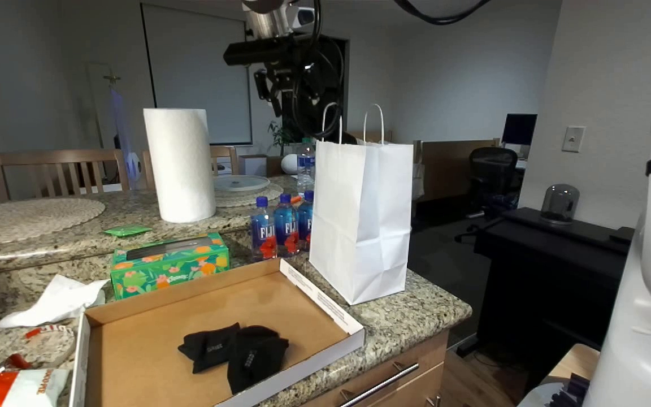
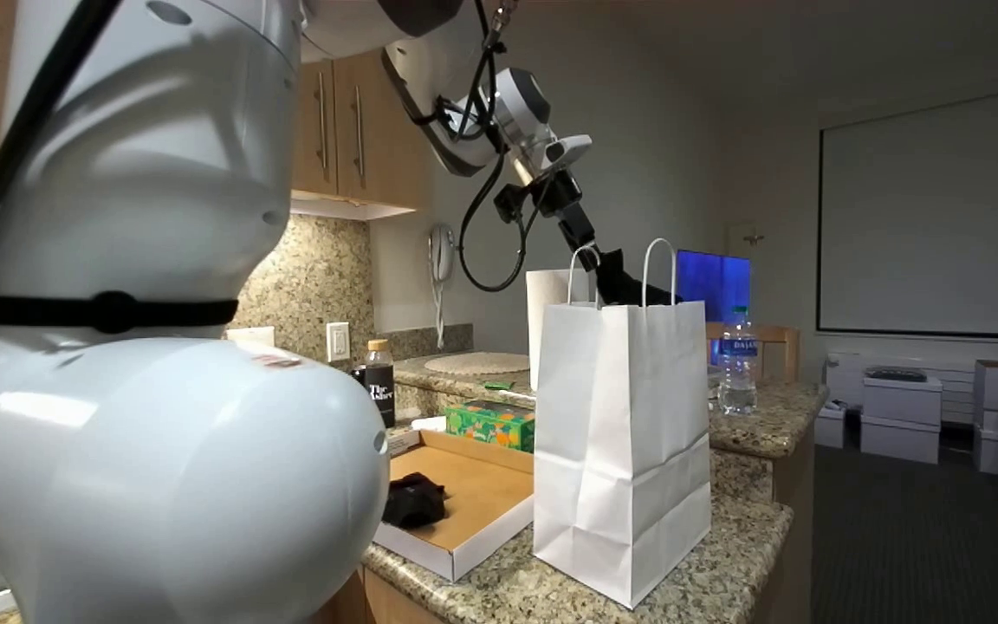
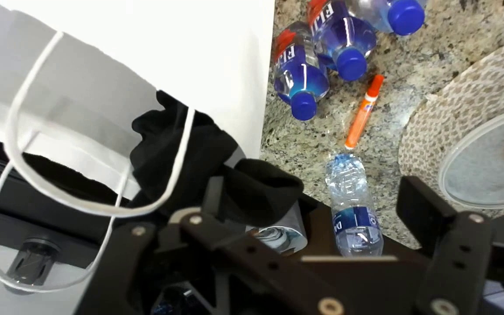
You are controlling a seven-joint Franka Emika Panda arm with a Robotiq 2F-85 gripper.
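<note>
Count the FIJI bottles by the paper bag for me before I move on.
3, standing left to right in an exterior view: left bottle, middle bottle, and right bottle, which the white paper bag partly hides. More could be hidden from view.

In an exterior view, my black two-fingered gripper (image 1: 296, 107) is noted above the speckled granite counter (image 1: 438, 308), near the top of an upright white paper bag (image 1: 359, 226); contact cannot be determined. Three blue-capped clear plastic bottles (image 1: 286, 226) stand just beside the bag. A shallow rectangular cardboard tray (image 1: 150, 339) bears two black cloth pieces (image 1: 255, 356). Behind the tray: a green, flower-printed tissue box (image 1: 173, 270); on the raised granite ledge (image 1: 133, 206), a white cylindrical paper-towel roll (image 1: 181, 167)
</note>
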